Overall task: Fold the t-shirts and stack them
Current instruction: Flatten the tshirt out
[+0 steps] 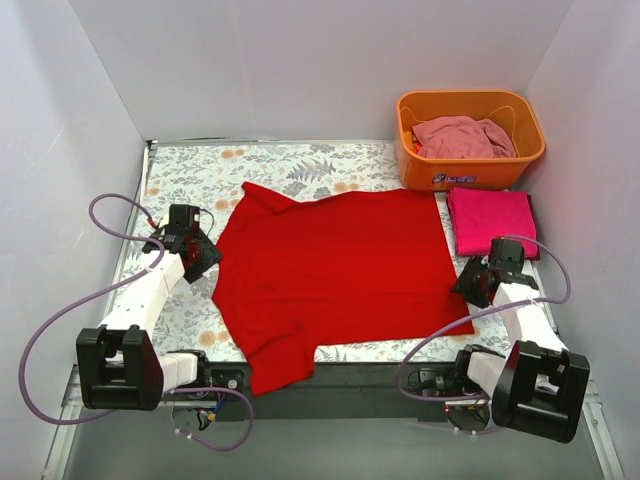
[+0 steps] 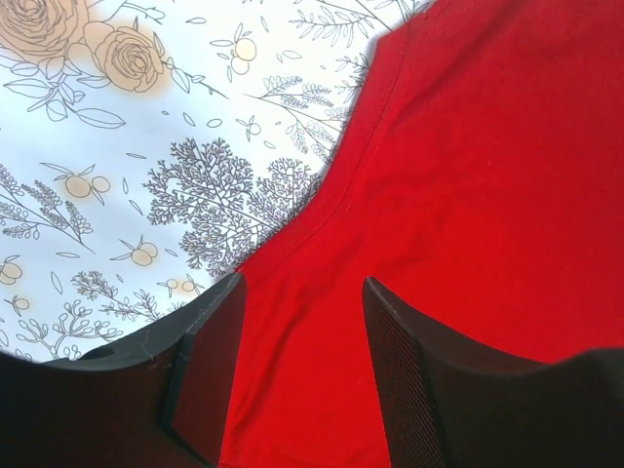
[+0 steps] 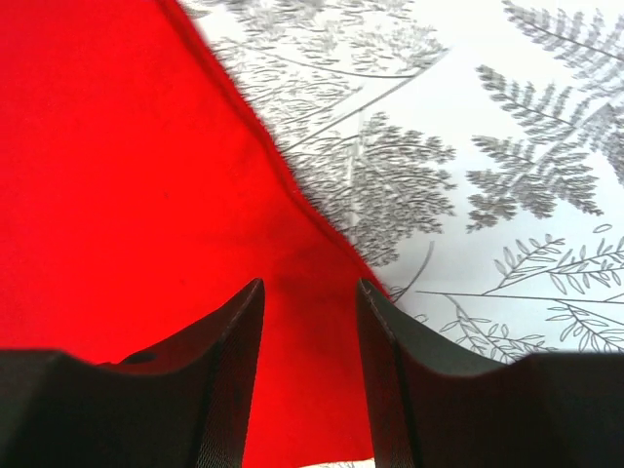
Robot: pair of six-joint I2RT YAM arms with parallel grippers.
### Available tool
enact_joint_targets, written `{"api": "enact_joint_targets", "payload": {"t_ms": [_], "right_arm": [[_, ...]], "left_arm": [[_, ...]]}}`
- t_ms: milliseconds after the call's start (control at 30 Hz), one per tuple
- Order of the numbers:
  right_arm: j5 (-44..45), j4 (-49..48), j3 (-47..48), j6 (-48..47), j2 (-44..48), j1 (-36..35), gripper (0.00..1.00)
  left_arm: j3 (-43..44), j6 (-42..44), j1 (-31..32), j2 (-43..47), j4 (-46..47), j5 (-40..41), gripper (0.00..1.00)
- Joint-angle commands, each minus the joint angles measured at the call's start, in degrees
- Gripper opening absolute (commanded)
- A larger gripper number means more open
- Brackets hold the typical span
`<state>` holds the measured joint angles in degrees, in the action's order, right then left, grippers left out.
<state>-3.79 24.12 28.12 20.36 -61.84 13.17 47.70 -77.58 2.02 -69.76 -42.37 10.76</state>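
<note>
The left gripper (image 1: 203, 257) stands with its fingers apart over the left edge of the bright red t-shirt (image 1: 340, 270). It pinches nothing; the cloth only lies flat under and between the fingers. I judge it is placed there to take this edge for a fold. The shirt is spread open on the flower-printed worktop (image 1: 280, 165) between both grippers. It is a soft, matte knit with a stitched border and few wrinkles. The right gripper (image 1: 476, 281) is also apart, over the opposite edge. Just beyond it lies the magenta-pink t-shirt (image 1: 492, 220), already a neat rectangle and probably the base of the stack. Farther beyond, the orange basket (image 1: 470, 172), of rigid plastic, holds the crumpled pale pink t-shirt (image 1: 462, 137).
</note>
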Motion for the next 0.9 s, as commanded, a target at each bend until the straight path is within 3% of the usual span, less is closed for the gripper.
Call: {"api": "enact_joint_targets", "payload": {"t_ms": [0,133,233,367,467,867], "right_arm": [[0.1,0.3,3.4,-1.3,4.5,-5.2,0.50],[-1.9,-1.2,8.2,-2.2,1.1,-12.5,0.50],[-1.8,-4.0,7.0,-1.7,-1.7,-19.9,0.50],[-2.5,-5.9,5.3,-1.8,-3.0,-20.8,0.50],[-2.3,-5.9,5.5,-2.4,-3.5,-20.8,0.50],[-2.1,-7.2,6.4,-4.4,-5.2,-21.1,0.50]], "left_arm": [[1.4,0.8,-0.2,0.0,0.6,-2.2,0.51],[0.8,0.2,-0.2,-4.6,2.2,-6.1,0.52],[-1.2,-1.3,-0.2,-8.6,4.9,-8.1,0.40],[-5.6,-3.0,-0.2,-11.6,5.7,-6.8,0.22],[-7.4,-3.6,-0.2,-11.2,5.2,-3.0,0.15],[-6.9,-5.8,-0.9,-11.2,2.1,8.4,0.13]]}}
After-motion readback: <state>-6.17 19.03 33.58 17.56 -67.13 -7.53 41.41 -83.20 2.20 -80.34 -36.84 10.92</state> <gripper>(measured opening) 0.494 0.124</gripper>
